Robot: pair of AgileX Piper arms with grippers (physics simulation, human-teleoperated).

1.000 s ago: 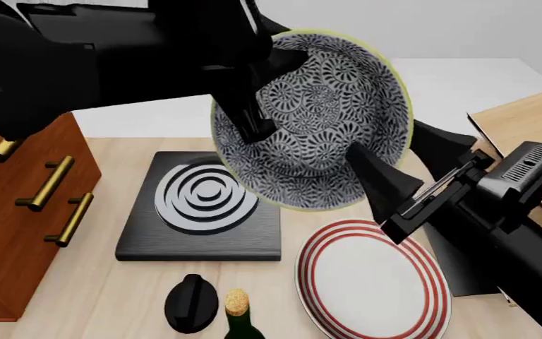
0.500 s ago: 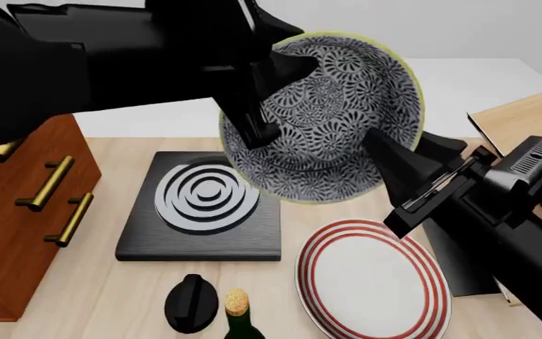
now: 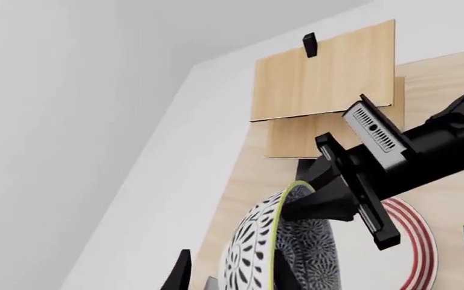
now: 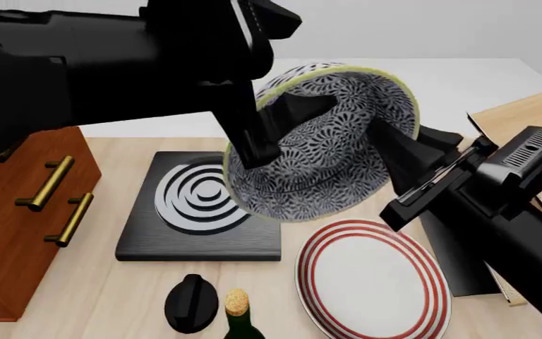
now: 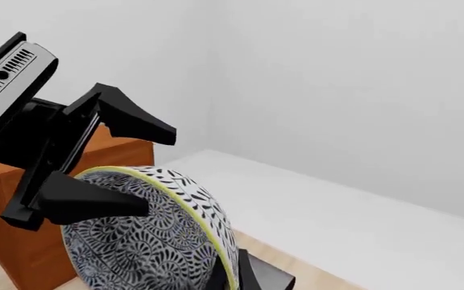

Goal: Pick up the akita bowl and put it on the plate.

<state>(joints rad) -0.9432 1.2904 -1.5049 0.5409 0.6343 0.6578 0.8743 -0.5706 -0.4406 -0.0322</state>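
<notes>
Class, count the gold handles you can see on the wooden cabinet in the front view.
2 clearly: one handle on the cabinet face, another handle just below it. More may be hidden behind the left arm, which covers the cabinet's top.

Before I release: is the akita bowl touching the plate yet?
Apart. In the front view the akita bowl hangs tilted between both grippers, with bare tabletop showing between its lower edge and the plate.

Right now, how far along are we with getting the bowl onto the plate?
Done: the akita bowl is off the table, tilted, gripped on opposite rims by the left gripper and right gripper. In hand: carrying it above the table, just behind the plate. Left: move it over the plate, level it, lower and release.
</notes>
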